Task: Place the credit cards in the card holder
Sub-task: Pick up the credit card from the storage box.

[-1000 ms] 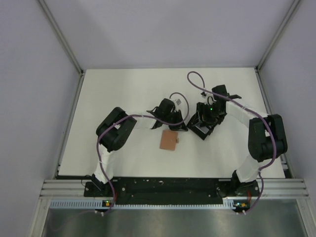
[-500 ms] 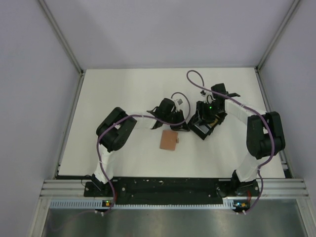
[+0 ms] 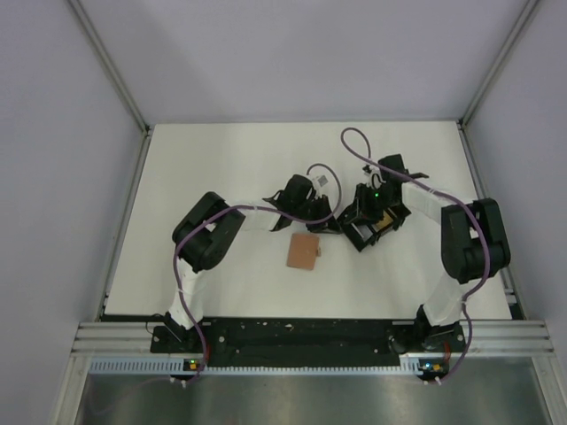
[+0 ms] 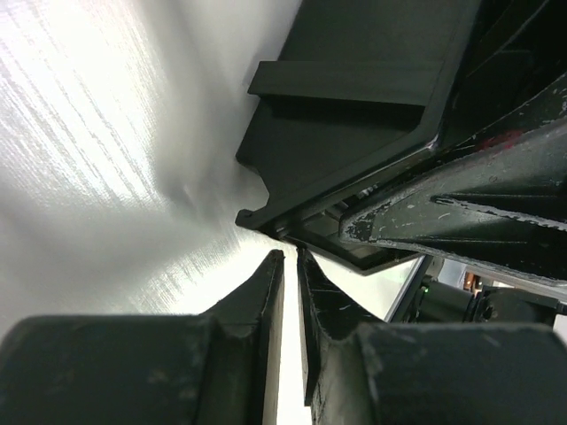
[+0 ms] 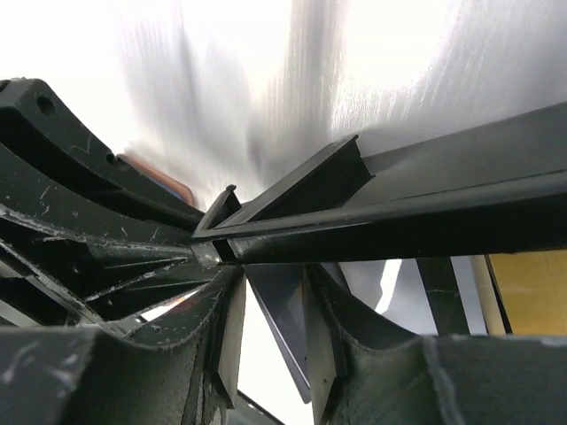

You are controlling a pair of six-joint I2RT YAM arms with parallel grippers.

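Card holder: flat on table, mid-width, nearer front edge than other items, unheld.
Left gripper: just beyond holder, tips at black tray corner. Fingers nearly together, thin slit, nothing between; likely bracing tray.
Right gripper: jaws straddle tray wall; firm clamp cannot be confirmed.
Yellow card: inside tray.
Blue card: not visible.
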